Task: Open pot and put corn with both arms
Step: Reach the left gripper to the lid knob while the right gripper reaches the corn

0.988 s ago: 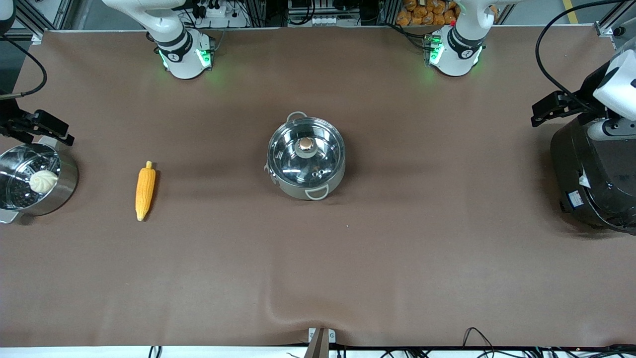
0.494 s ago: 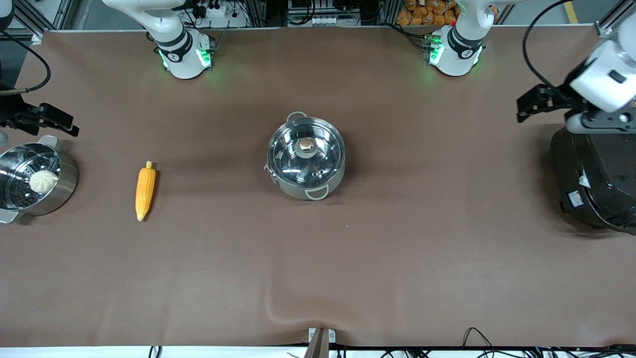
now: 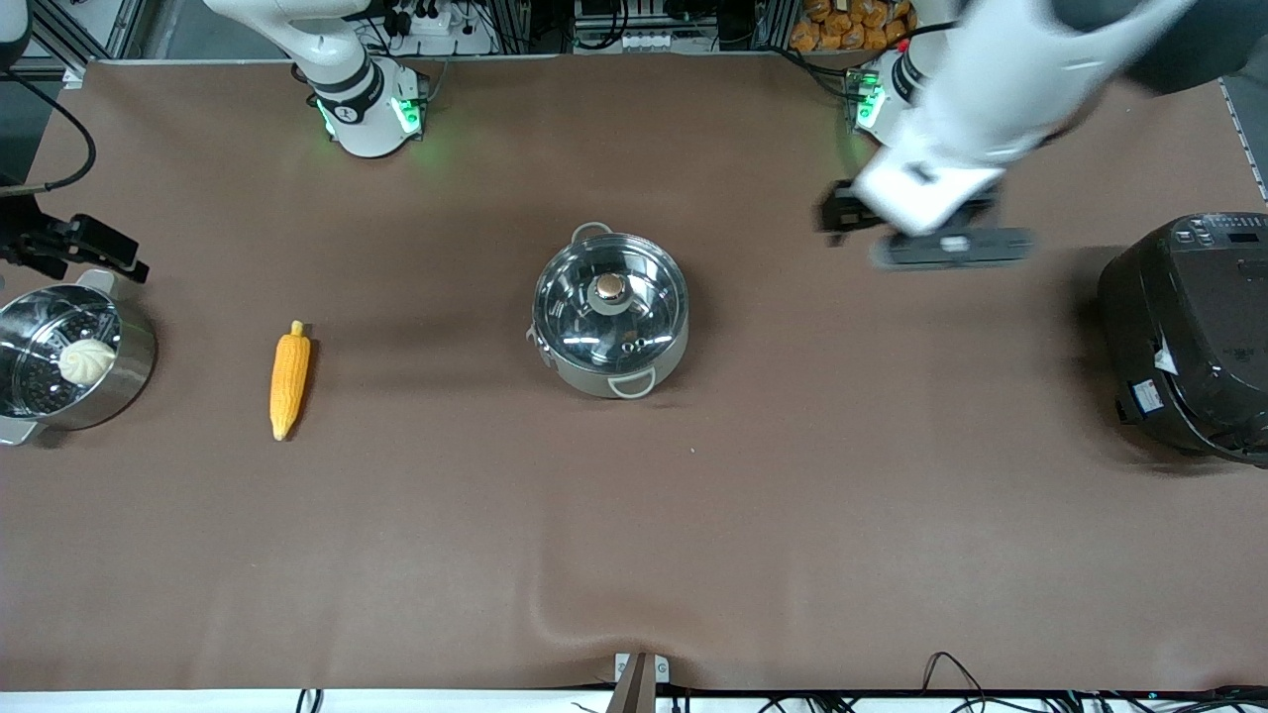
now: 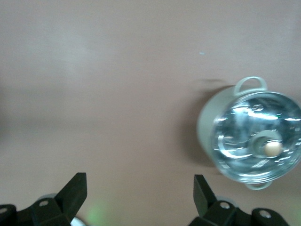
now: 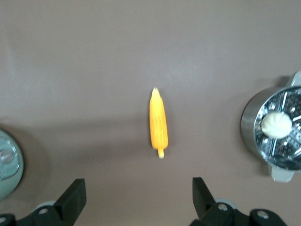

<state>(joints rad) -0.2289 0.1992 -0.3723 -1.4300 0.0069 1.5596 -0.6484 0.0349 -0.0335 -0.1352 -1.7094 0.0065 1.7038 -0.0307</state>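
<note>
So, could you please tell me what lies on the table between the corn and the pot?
Nothing: the front view shows only bare brown table cover between the corn and the pot.

Left wrist view: round matt pale grey-green pot (image 4: 225, 136) with pale grey loop handles sits on brown table cover (image 4: 103, 94). Clear glass lid (image 4: 256, 136) on, copper-coloured knob (image 4: 273, 149) at its centre. Left gripper (image 4: 140, 195) fingers (image 4: 75, 193) spread wide, over bare cover; pot at its 2 o'clock.

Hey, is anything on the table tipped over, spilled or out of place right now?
Nothing stands out. The pot sits upright with its lid on, the corn lies flat on the cloth, and the bun rests inside the steamer.
</note>
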